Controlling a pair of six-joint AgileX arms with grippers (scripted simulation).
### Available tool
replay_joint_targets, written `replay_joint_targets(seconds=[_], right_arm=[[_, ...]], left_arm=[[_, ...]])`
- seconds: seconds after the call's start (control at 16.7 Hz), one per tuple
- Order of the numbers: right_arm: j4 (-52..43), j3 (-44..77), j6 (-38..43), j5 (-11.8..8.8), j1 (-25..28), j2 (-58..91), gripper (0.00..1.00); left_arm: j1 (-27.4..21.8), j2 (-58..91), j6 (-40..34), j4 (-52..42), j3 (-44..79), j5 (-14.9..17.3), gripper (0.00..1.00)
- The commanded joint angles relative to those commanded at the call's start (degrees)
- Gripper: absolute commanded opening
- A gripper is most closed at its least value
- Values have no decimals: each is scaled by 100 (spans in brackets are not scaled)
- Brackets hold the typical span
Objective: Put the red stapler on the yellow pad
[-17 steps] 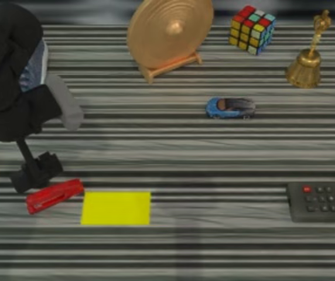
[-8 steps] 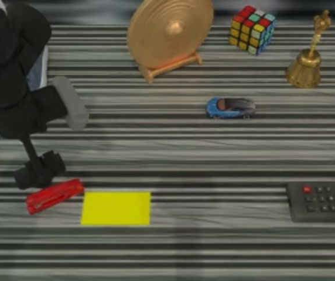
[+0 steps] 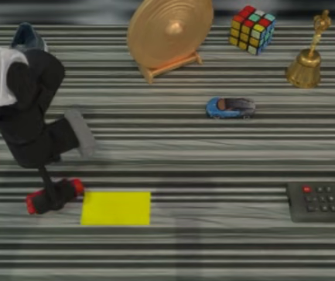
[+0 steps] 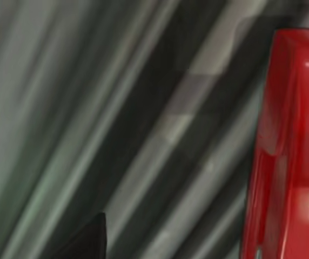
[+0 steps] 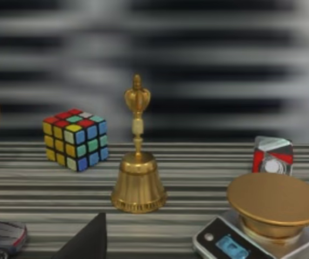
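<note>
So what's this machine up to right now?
The left arm has lowered its claw over the red stapler, which lies on the striped table just left of the yellow pad. The stapler is not on the pad yet. The right arm is out of the top view, parked. The toy car, puzzle cube, bell and remote sit untouched.

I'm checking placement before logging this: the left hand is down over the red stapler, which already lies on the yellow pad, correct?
Not quite. In the top view the left hand is down over the red stapler, but the stapler lies on the striped table just left of the yellow pad, not on it.
</note>
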Motion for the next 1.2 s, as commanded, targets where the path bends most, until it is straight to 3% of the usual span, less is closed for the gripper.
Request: replay_joint_targets(seconds=[0.42, 1.2], right_arm=[[0, 0, 0, 0, 0, 0, 100], [0, 0, 0, 0, 0, 0, 100]], left_arm=[[4, 219, 8, 525, -327, 1, 100], [4, 219, 8, 525, -327, 1, 2]])
